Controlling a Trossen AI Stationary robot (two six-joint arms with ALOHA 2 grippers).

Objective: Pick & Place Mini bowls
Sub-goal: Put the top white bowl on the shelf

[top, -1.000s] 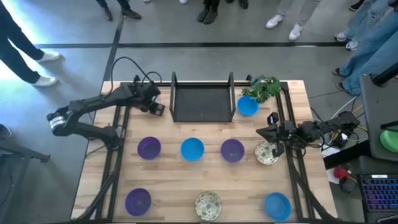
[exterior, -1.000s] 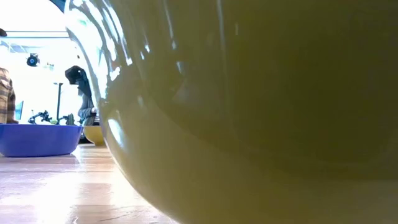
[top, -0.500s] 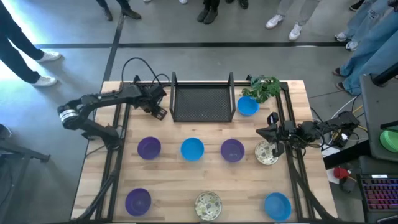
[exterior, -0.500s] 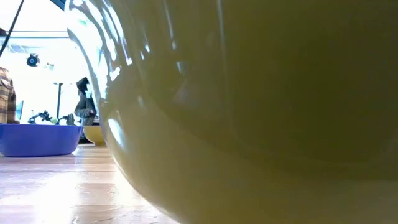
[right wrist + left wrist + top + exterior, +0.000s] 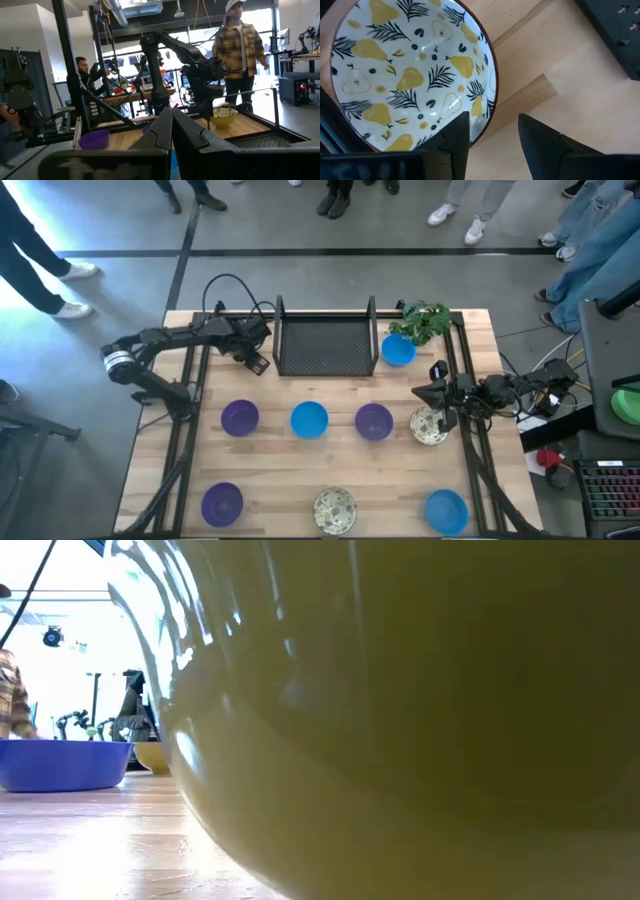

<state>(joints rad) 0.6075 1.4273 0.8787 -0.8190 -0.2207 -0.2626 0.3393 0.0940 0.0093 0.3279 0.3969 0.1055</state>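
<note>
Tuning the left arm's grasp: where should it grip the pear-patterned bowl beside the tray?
Pinch the rim of the pear-patterned bowl from above, at the edge nearest the left gripper: it sits upright with a thin wall, and the open fingers can straddle that edge.

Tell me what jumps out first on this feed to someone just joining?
The grid of mini bowls across the wooden table, blue, purple and patterned, behind them the black mesh tray. The left tool hovers open at the rim of a pear-patterned bowl left of the tray. The right tool waits beside the patterned bowl at the right edge.
</note>
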